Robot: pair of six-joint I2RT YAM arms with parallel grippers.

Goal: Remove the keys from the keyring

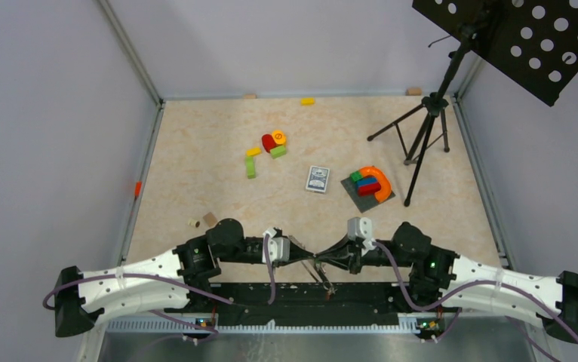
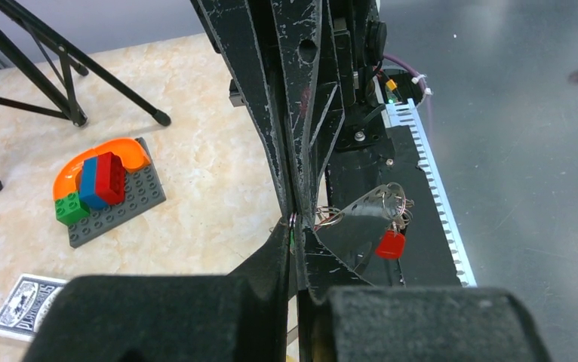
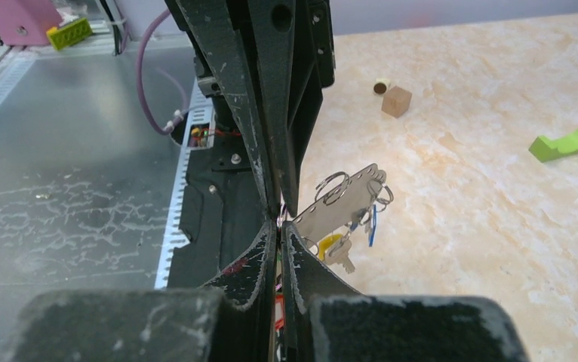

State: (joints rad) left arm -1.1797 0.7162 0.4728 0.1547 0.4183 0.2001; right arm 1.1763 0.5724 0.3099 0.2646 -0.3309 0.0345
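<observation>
The two arms meet nose to nose over the near edge of the table (image 1: 195, 151), and the keyring (image 2: 291, 220) is caught right where their tips come together; only a short bit of its thin wire shows there. From that spot a flat grey metal strip (image 3: 346, 197) with small split rings (image 3: 333, 185) at its far end sticks out sideways. In the top view part of the bunch trails from the pinch toward the near edge and a little to the right, above the black base plate (image 1: 301, 296), while another part sticks out to the far left. The keys (image 3: 342, 260) dangle under the strip, clear of the table, with a yellow tag (image 3: 330, 245), a blue tag (image 3: 373, 224) and a red tag (image 2: 391, 243). The left gripper (image 2: 295, 234) has its fingers pressed together on the wire. The right gripper (image 3: 281, 226) is also squeezed tight at the same point, tip against tip, though I cannot tell what it has between its fingers.
</observation>
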